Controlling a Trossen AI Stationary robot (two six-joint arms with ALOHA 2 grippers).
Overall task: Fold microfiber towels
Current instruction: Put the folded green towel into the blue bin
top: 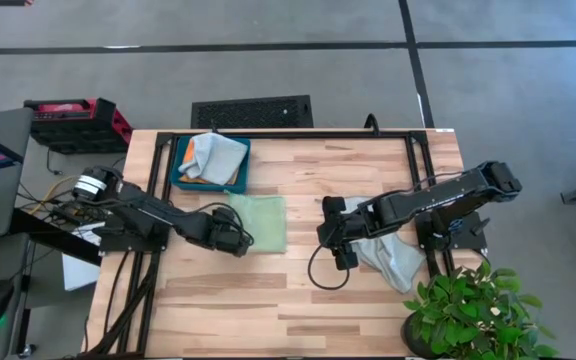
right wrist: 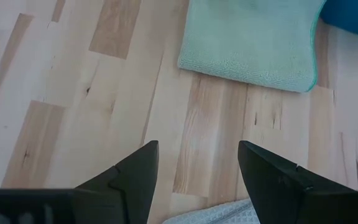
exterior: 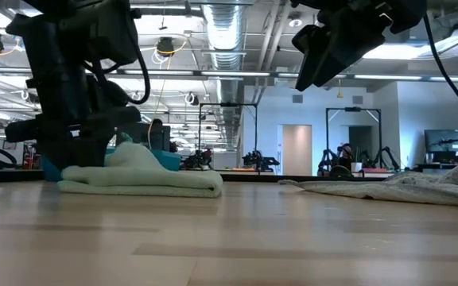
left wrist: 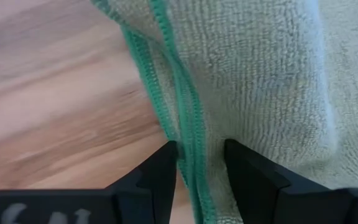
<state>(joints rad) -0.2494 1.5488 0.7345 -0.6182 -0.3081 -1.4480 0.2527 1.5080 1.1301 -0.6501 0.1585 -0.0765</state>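
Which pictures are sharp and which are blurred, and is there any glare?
High view: even light, all in focus. Low view: the near table is blurred and bright ceiling lamps glare behind the green towel. Left wrist view: the towel's weave is sharp, the wood soft. Right wrist view: sharp, no glare.

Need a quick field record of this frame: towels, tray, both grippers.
green towel: folded, flat on table, mid-left
grey towel: rumpled, right side, under the right arm
tray: teal, holds grey and orange cloths
left gripper: at the green towel's stitched edge, fingers either side of the hem
right gripper: open, empty, raised above bare wood
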